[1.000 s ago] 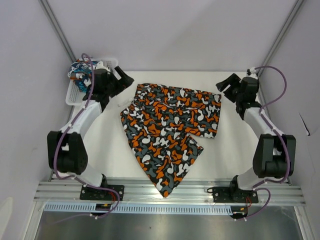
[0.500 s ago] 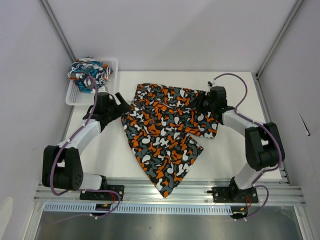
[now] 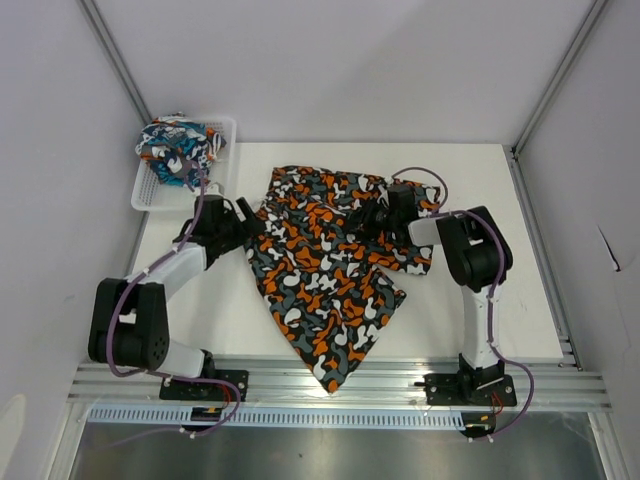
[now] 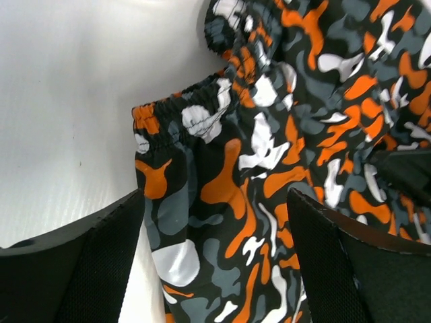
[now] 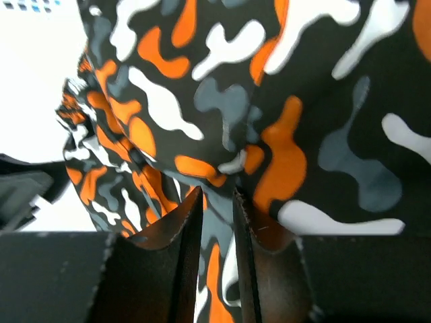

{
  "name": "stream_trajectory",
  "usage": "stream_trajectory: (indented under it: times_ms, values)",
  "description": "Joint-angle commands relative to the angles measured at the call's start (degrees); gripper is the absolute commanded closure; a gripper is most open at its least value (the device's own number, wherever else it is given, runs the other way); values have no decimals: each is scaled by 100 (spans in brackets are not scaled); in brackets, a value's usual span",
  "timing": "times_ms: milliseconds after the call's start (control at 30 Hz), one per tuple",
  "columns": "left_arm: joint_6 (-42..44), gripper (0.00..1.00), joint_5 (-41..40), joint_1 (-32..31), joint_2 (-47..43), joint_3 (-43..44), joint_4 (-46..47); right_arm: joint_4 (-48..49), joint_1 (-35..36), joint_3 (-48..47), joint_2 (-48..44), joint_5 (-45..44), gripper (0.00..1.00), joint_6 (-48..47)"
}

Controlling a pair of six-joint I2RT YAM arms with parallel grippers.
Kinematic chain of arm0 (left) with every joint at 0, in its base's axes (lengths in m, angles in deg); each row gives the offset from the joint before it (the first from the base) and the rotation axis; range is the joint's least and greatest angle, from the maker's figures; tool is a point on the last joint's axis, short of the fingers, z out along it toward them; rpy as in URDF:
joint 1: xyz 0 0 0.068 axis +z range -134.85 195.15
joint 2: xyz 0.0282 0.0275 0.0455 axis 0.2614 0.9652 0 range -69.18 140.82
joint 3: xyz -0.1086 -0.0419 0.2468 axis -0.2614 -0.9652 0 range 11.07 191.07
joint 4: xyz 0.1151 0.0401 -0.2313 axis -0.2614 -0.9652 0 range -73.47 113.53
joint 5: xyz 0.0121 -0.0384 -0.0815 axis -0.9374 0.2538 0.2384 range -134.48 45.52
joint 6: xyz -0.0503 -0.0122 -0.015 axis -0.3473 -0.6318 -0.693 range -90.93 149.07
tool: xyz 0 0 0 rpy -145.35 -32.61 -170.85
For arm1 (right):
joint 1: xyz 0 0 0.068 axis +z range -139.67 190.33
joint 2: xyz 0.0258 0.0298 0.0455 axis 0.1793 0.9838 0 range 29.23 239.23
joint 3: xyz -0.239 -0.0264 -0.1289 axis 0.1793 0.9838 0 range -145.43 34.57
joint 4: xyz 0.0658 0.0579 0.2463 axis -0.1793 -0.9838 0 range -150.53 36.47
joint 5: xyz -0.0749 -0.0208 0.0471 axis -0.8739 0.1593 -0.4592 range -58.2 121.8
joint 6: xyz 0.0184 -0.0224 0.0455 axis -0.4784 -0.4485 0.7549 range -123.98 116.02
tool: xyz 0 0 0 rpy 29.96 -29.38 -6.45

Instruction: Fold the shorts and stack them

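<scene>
Far left, behind and to the left of the left gripper (image 3: 248, 215): white mesh basket (image 3: 150, 190) at the back corner of the counter (image 3: 210, 310), holding the cartoon-print shorts (image 3: 175, 148) in a loose bundle, well apart from the gripper. The left gripper sits low at the left edge of the camouflage shorts (image 3: 330, 270). In the left wrist view, the left gripper (image 4: 215, 262) has its jaws spread wide, with the two black fingers (image 4: 81, 269) at either side of the frame. The elastic waistband corner of the camouflage shorts (image 4: 269, 134) lies between and just ahead of the fingers, and bare counter (image 4: 67, 101) shows ahead on the left. I cannot tell whether either finger touches the fabric; nothing is clamped. To the right of the left gripper the camouflage shorts lie spread on the counter. The waistband runs along the short back-left edge, one leg reaches toward the near edge between the arm bases, and the other leg extends right under the right gripper (image 3: 370, 215). The fabric is rumpled, not folded. The right arm is bent back on itself, with its gripper pointing left onto the upper middle of the shorts. In the right wrist view, the right gripper (image 5: 217, 215) has its fingers (image 5: 168, 249) drawn nearly together, and a raised ridge of the camouflage shorts (image 5: 269, 101) is pinched in the narrow gap between them. The fabric ahead of the fingertips is puckered into folds. A patch of white counter (image 5: 34, 101) shows ahead on the left.
</scene>
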Motion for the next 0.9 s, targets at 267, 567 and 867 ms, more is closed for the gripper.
stream_trajectory:
  times_ms: [267, 567, 867]
  values:
    - [120, 31, -261, -243, 356, -19, 88, -1198, -414, -1269, 613, -999, 73, -60]
    - [-82, 32, -481, -797, -92, -477, 193, -2147, -1205, -2058, 552, -1315, 73, -613]
    - [-479, 22, -1193, -1273, -749, -732, 273, -3042, -916, -2086, -405, -1745, 29, -1630]
